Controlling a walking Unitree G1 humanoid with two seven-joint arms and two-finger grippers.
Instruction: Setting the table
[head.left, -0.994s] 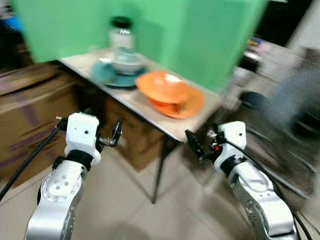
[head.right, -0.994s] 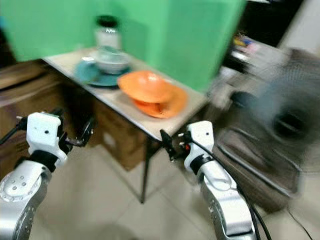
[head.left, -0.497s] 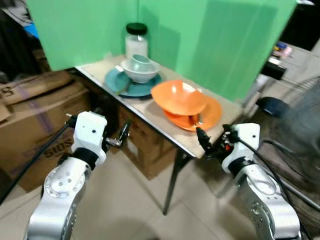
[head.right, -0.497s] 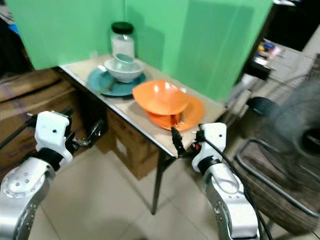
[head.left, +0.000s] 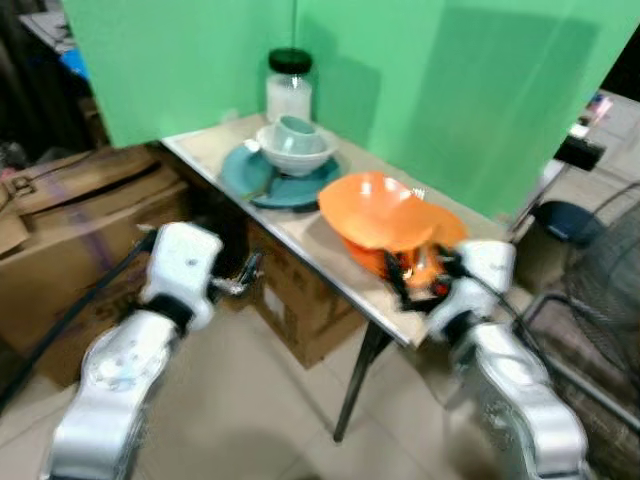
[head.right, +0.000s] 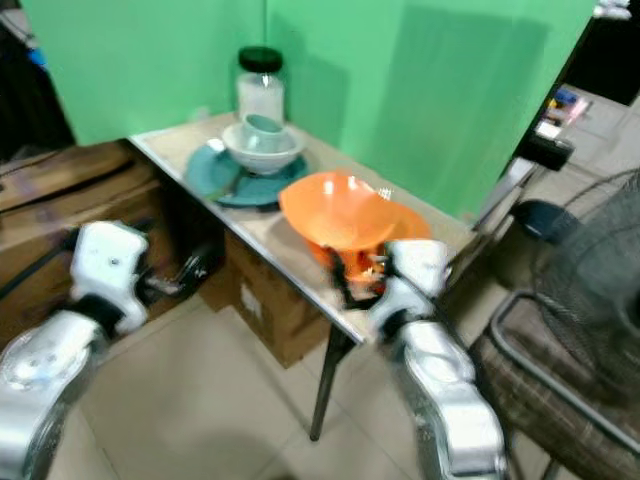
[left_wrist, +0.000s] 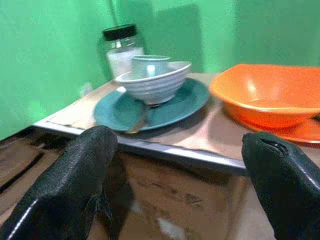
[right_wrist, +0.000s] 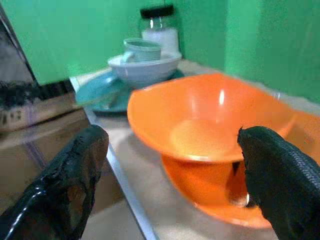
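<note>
A green screen backed a small bench (head.left: 300, 235) set in a corner, with cardboard boxes (head.left: 70, 230) beneath and beside it and pale tiles below. On the bench's near end I had the orange bowl (head.left: 378, 210) sitting tilted on an orange plate (head.left: 445, 235), its mouth canted up toward me; being round, it had no long axis to speak of. Behind it sat a white bowl (head.left: 295, 155) holding a pale cup (head.left: 295, 132), on a teal plate (head.left: 255, 180), with a black-lidded jar (head.left: 289, 85) at the back.

My right tool (right_wrist: 170, 170) was spread wide, its fingers short of the orange bowl without touching it, just off the bench edge. My left tool (left_wrist: 175, 170) was likewise unclenched, short of the bench, facing the teal plate.

I judged the step to be reaching for the orange bowl. To do it well, I'd pinch the near rim with one finger inside, then lift straight so the plate beneath stays put.
</note>
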